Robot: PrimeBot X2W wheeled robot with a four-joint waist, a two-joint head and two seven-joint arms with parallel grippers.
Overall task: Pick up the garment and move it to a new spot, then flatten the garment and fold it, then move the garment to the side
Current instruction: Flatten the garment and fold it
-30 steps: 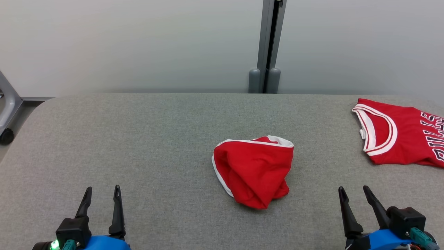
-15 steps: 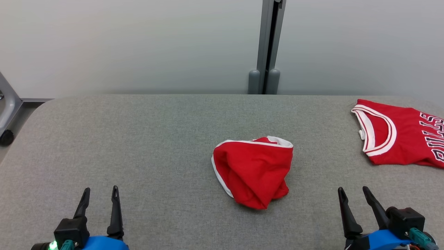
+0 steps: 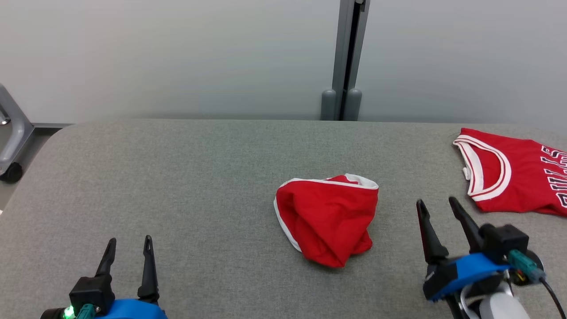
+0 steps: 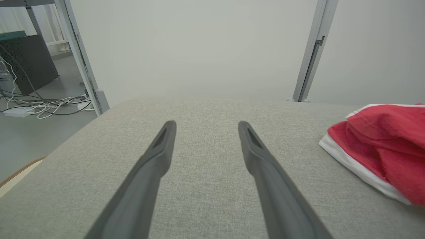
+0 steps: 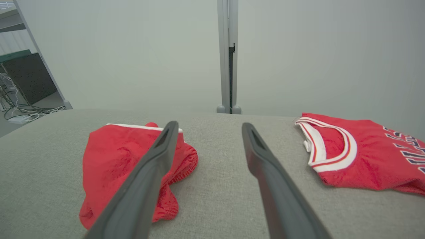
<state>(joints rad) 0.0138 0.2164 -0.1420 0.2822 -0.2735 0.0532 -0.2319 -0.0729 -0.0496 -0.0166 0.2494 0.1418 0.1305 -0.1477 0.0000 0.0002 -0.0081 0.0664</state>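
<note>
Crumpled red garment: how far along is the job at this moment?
Done: nothing yet; the crumpled red garment lies bunched on the table, unheld. In hand: the right pincer stands open just beside it; the left pincer is open, farther off. Left: pick up, move, flatten, fold, set aside.

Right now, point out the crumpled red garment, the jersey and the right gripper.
crumpled red garment point(image 3: 330, 223), head view, middle of the bunch.
jersey point(image 3: 518, 179), head view, red cloth beside the collar.
right gripper point(image 3: 435, 200), head view, midway between its fingertips.
</note>
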